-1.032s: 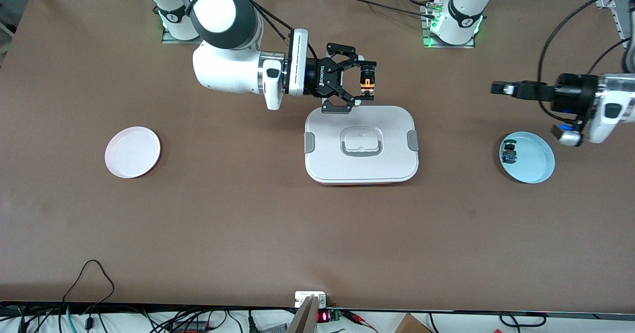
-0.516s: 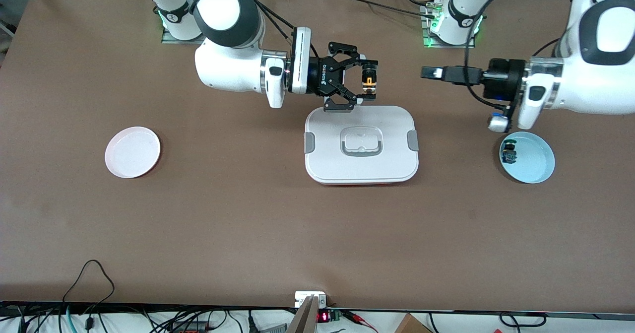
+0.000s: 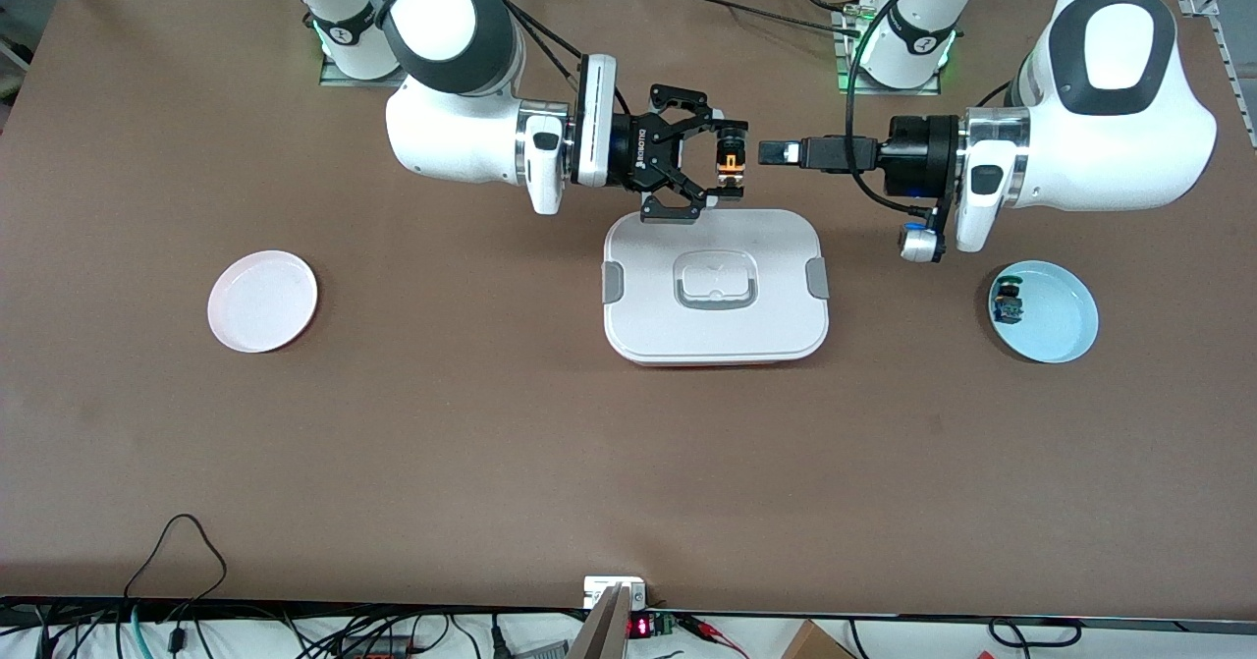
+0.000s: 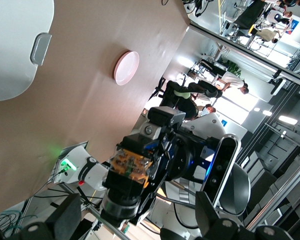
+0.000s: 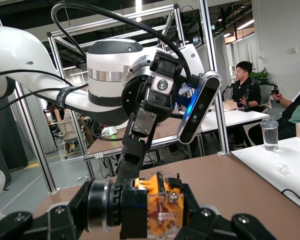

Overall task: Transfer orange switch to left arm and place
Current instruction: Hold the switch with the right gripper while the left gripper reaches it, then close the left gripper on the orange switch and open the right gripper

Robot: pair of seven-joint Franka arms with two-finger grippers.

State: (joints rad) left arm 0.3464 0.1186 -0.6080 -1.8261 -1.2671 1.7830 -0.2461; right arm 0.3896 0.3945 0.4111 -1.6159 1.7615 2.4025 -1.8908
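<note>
The word "ROBOTIQ" is printed in white letters on the black body of the right pincer. It runs sideways there.

A small display sits just past the surface's edge nearest the front camera. It glows with red digits, but they are too tiny to read.

Each arm base at the edge where the arms stand has a small round mark on it. What the mark says cannot be read.

No other words or numbers can be read.
</note>
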